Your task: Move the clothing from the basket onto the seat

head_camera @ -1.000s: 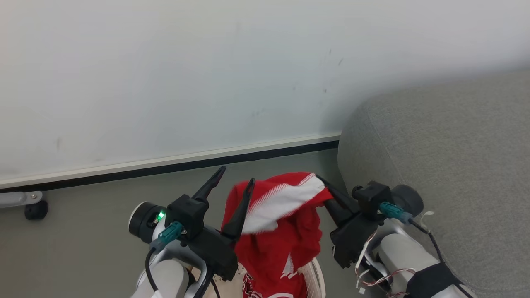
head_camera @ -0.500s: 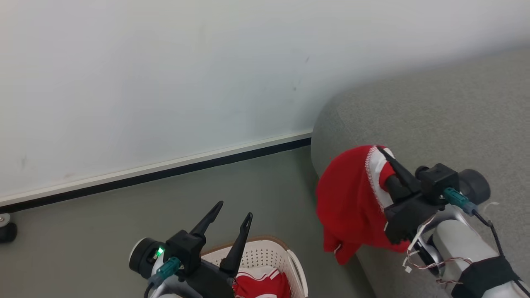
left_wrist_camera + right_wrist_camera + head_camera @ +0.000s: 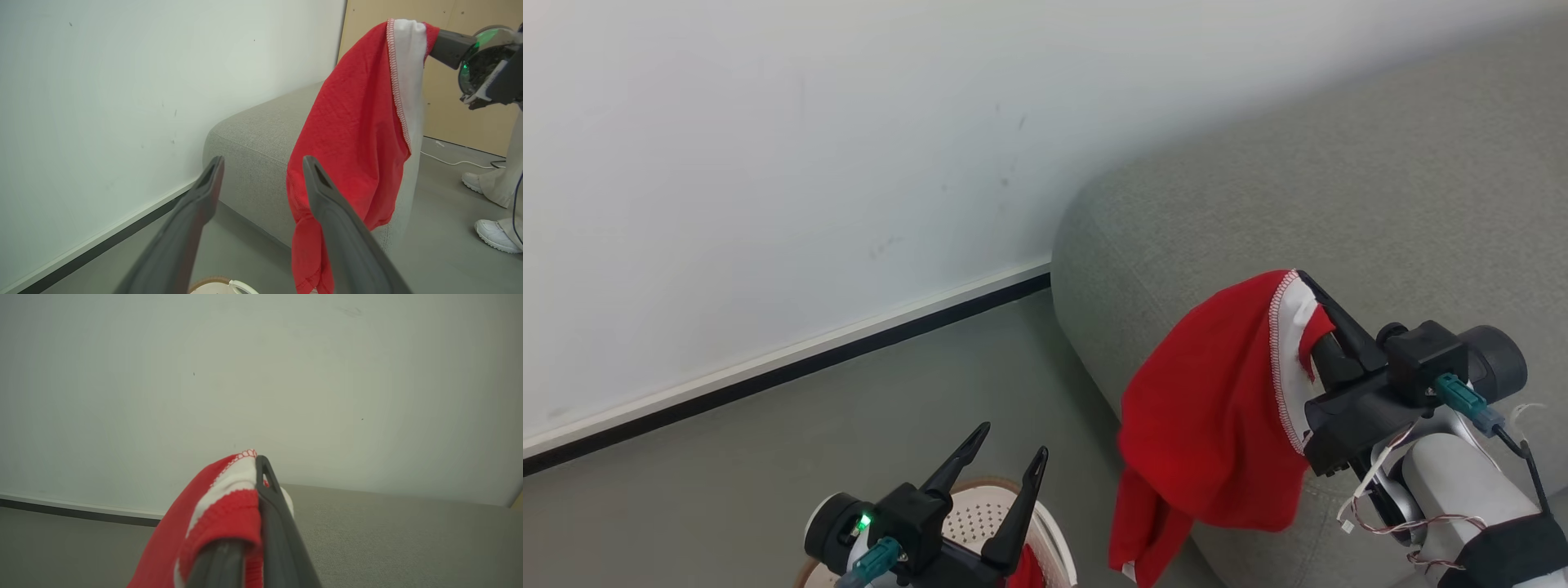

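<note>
**Head view: limp red garment pinched by its trim at the seat's left edge**

Head view has the right fingers (image 3: 1343,327) clenched on the white-trimmed edge of a red garment (image 3: 1209,408), held up over the left edge of the grey seat (image 3: 1339,180). All the cloth drapes from that one pinch, and its lower end dangles past the seat's side towards the floor (image 3: 890,408). The left fingers (image 3: 1023,506) are spread wide and grasp nothing. They sit above the basket (image 3: 972,518) at the near left, where a scrap of a second garment (image 3: 1029,569) shows.

The garment looks light, thin and wholly limp, so it will likely swing and trail behind any move. It seems neither fragile nor slippery. A stitched hem or a bunched fold gives the surest hold, since several layers fill the pinch. The hanging tail could snag on the seat's edge. If it is let go here, that tail may well drag the cloth off. Carrying it farther right over the cushion looks safer.
</note>
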Controlling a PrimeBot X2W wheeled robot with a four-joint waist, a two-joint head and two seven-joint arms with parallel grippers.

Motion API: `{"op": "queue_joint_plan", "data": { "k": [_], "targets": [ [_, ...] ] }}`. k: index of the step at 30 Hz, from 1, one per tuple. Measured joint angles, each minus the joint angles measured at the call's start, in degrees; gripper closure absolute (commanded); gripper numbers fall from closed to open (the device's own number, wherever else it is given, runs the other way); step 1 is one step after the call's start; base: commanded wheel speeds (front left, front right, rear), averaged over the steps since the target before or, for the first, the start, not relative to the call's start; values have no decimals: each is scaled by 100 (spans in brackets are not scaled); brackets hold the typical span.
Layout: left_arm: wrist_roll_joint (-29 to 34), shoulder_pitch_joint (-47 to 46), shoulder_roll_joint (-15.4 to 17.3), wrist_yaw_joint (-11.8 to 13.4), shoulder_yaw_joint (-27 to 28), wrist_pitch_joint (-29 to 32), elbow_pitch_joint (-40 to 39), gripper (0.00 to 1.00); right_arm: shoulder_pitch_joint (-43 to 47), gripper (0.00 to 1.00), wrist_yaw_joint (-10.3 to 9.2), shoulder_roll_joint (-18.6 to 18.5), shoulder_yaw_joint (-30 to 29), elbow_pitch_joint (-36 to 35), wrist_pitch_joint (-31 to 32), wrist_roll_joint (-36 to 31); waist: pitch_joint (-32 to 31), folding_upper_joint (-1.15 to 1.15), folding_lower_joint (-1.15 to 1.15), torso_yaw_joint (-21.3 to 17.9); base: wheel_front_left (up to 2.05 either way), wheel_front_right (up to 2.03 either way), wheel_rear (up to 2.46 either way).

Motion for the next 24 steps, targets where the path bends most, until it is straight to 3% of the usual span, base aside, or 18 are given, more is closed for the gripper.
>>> {"op": "queue_joint_plan", "data": {
  "k": [12, 24],
  "targets": [
    [1, -8, -70, 40, -166, -42, -64, 0, 228, 100, -23, -169, -141, -229, 0, 1, 41, 0, 0, -667, 0, 0, 0],
    [2, -16, -94, 51, -216, -41, -99, 0, 77, 100, -44, -241, -347, 14, 1, 71, 201, 0, 0, -532, 0, 0, 0]
  ]
}}
